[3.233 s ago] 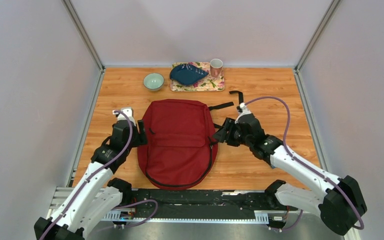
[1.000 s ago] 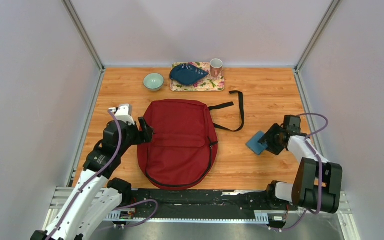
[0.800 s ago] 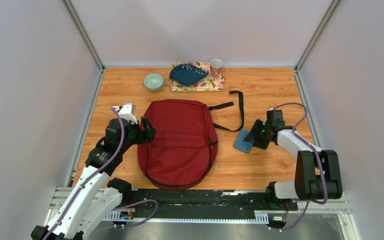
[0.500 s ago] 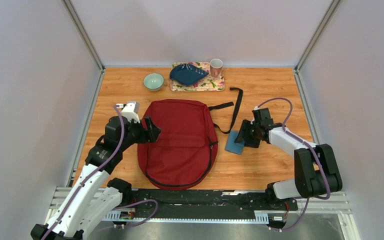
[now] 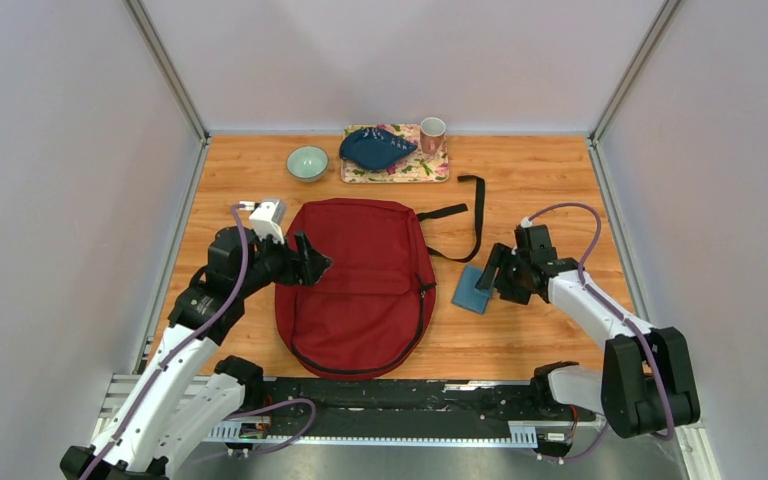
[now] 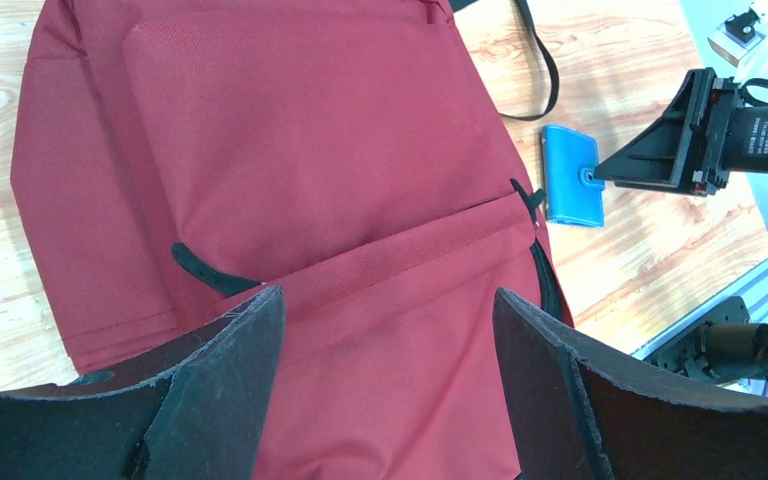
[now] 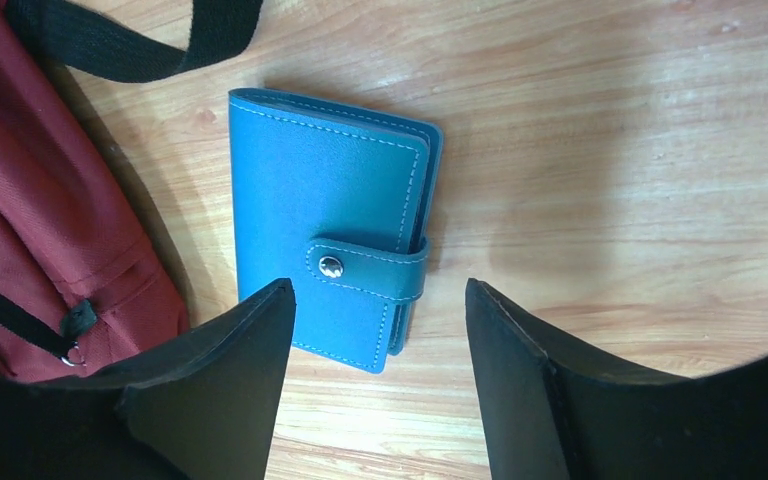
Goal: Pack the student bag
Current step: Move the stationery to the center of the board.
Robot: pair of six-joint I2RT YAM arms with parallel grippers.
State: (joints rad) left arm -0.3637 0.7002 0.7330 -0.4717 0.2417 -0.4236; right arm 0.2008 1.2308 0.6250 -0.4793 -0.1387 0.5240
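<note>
White lettering on the right arm's black motor [image 6: 760,135] is too small to read.

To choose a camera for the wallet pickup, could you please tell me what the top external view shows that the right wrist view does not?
Only top external: the whole student bag, the left gripper open over it, and the bowl, tray and cup at the far edge. Only right wrist: the metal snap and pale stitching. Both: the blue wallet on the table beside the bag, the black strap, and the right gripper open above the wallet.
</note>
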